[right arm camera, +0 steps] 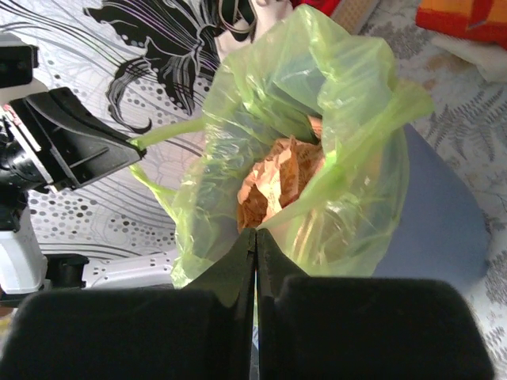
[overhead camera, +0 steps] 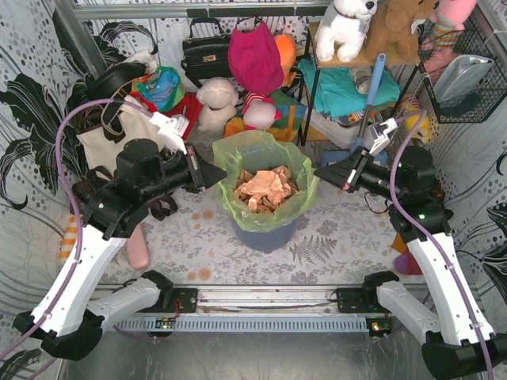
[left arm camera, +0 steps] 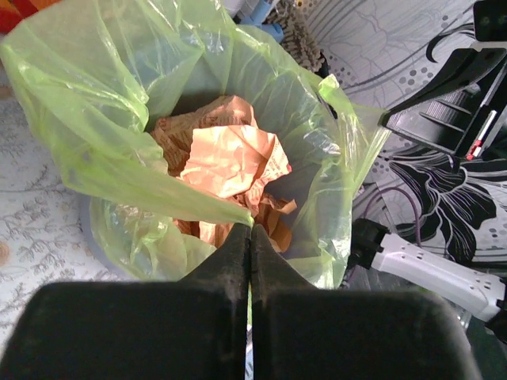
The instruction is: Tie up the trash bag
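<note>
Although both pairs of jaws look pressed flat together, each one has a thin fold of plastic pinched at its tips. The left gripper (overhead camera: 220, 173) holds the rim of the trash bag (overhead camera: 255, 152) on its own side. In the right wrist view, a narrow green strip runs taut from the bag to those tips. The right gripper (overhead camera: 318, 173) pinches the opposite rim, and in the left wrist view a pulled-out corner of the bag reaches its tips. The bag sits directly between the 2 sets of jaws, lining a blue-grey bin (overhead camera: 265, 235) that stands upright on the table (overhead camera: 341, 237). Its mouth is open and gapes just ahead of each pair of tips, with the far rim rising a little above them. Crumpled tan paper (overhead camera: 266, 188) lies inside, below and beyond the jaws on both sides. The 2 grippers point at each other across the bag's mouth, at about the same height.
</note>
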Motion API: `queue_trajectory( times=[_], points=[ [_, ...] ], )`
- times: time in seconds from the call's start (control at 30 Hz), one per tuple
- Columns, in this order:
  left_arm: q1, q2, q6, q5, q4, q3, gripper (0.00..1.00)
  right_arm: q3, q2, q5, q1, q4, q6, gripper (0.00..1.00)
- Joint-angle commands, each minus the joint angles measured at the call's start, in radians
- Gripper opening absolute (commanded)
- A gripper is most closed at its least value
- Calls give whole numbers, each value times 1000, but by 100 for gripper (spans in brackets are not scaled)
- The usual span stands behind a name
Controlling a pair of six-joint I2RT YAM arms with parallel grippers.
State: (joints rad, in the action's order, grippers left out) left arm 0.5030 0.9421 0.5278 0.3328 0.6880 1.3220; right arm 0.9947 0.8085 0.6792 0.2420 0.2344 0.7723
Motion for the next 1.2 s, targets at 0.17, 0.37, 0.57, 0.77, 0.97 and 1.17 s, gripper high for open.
queue_trajectory(
  times=[0.17, 0.37, 0.57, 0.77, 0.97, 1.17],
  points=[
    [-3, 83, -69, -140, -110, 86, 0, 41, 101, 48, 4, -351, 124, 0],
    [-3, 54, -83, -163, -79, 44, 0, 55, 87, 3, 5, -156, 19, 5],
    [-3, -6, -74, -135, -73, -58, 0, 85, 71, -145, 4, 96, -81, 53],
    [-4, -20, -74, -145, -60, -84, 0, 54, 97, -172, 4, 168, -64, 63],
    [-3, -15, -75, -135, -64, -94, 0, -6, 98, 8, 3, 95, 2, 74],
    [-3, -9, -74, -122, -75, -106, 0, -47, 122, 59, 4, 61, 13, 67]
  ],
)
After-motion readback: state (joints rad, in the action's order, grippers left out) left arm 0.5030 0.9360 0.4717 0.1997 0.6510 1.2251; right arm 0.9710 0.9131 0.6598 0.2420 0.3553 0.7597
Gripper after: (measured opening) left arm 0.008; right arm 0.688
